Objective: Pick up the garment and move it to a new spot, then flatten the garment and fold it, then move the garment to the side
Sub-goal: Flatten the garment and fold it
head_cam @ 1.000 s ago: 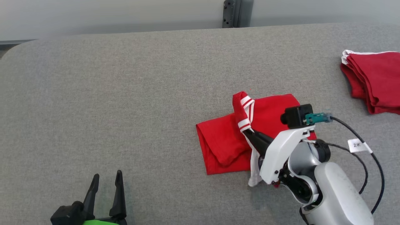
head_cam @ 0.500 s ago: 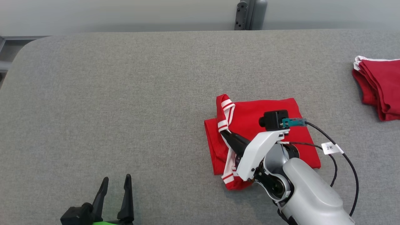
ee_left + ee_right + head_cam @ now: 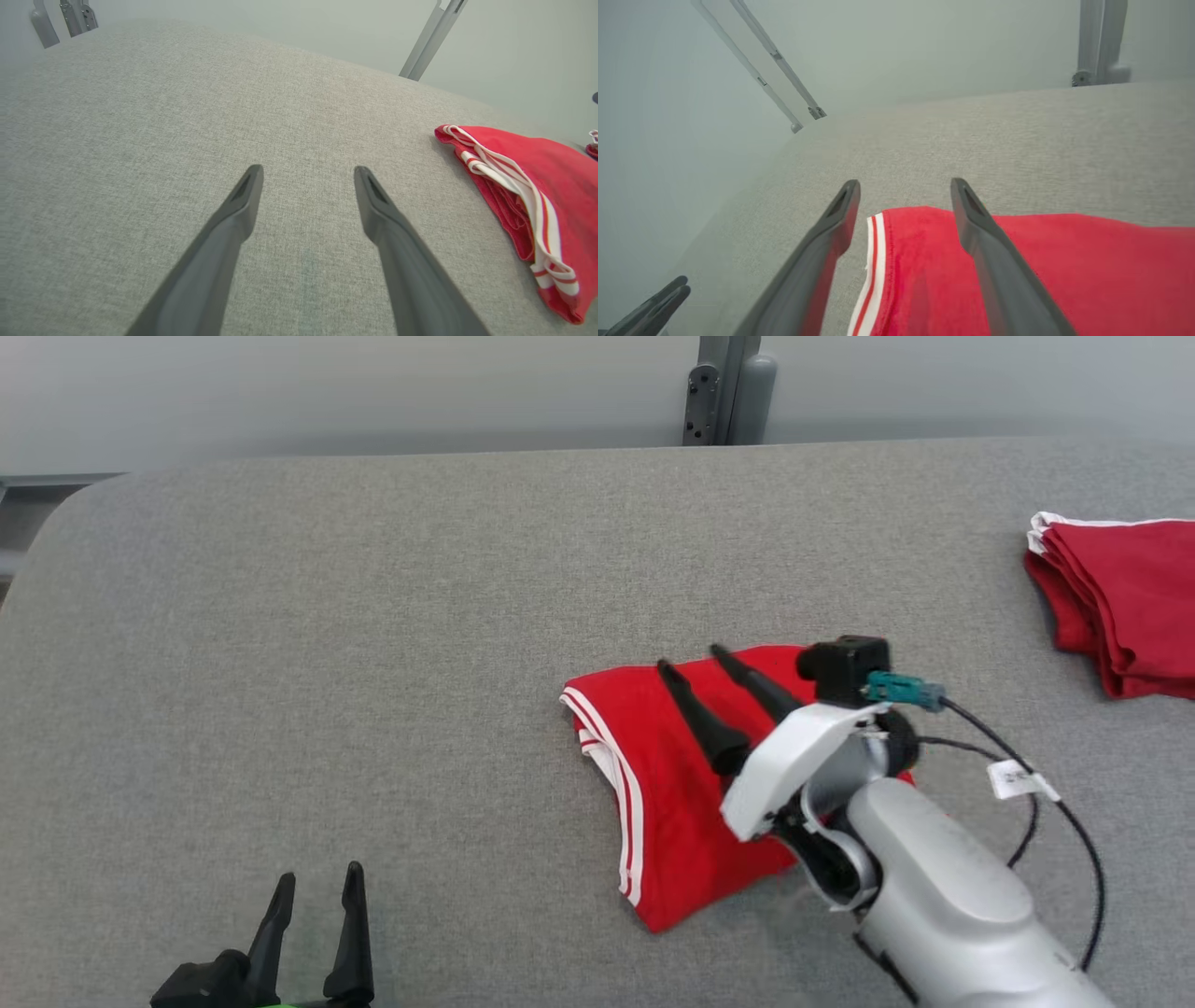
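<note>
Garment [image 3: 672,803]: red, folded, flat on grey worktop [image 3: 373,616], right of centre. White-striped edge faces the robot's left and runs far-to-near, slanting right toward the near corner; long axis unclear, as the arm covers the right part. Right gripper [image 3: 690,657]: fingers spread wide over the garment's far edge, pointing away and left, gripping nothing. Left gripper [image 3: 318,873]: fingers wide apart, empty, over bare worktop at near left, well apart from the garment. Red stack [image 3: 1120,607]: far right.
</note>
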You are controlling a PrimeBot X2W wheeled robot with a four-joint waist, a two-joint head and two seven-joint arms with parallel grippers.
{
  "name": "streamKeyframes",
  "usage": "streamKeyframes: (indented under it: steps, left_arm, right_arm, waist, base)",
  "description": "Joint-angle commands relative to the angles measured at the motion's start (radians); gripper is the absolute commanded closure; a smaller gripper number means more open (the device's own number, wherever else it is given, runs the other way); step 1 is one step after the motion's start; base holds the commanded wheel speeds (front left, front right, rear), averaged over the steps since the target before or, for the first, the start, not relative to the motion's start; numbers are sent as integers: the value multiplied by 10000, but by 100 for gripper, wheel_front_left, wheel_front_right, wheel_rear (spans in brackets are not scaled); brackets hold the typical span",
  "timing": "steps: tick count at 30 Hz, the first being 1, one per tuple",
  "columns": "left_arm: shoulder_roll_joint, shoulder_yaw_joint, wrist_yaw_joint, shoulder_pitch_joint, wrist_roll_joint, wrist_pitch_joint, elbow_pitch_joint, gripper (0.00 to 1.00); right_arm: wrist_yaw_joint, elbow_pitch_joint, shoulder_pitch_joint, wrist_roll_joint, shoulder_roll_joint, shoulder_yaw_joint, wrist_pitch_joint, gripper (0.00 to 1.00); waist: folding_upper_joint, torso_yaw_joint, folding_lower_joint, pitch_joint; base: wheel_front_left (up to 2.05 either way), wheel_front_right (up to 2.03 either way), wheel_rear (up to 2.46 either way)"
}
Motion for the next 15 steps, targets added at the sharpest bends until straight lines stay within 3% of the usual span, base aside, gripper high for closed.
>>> streamKeyframes:
  steps: [1, 8, 12, 15]
  left_arm:
    - [66, 100, -47, 163, 49, -26, -72, 0]
    - [12, 451, -52, 330, 429, -26, -560, 0]
    - [-22, 540, -50, 271, 584, -26, -632, 0]
    - [-40, 487, -45, 157, 697, -26, -629, 0]
  right_arm:
    - [-10, -92, 177, -520, -495, -353, -308, 0]
    - [-7, -1151, 1331, -2999, -2211, -1985, -1582, 0]
    - [-4, -1416, 2239, -4070, -2776, -2823, -1985, 0]
    - [-6, -1452, 2979, -4444, -2762, -3491, -2174, 0]
  waist:
    - [0, -228, 0, -209]
    - [0, -630, 0, -458]
    - [0, -631, 0, -539]
    - [0, -559, 0, -632]
  base:
    - [0, 0, 0]
    - [0, 0, 0]
    - [0, 0, 0]
    - [0, 0, 0]
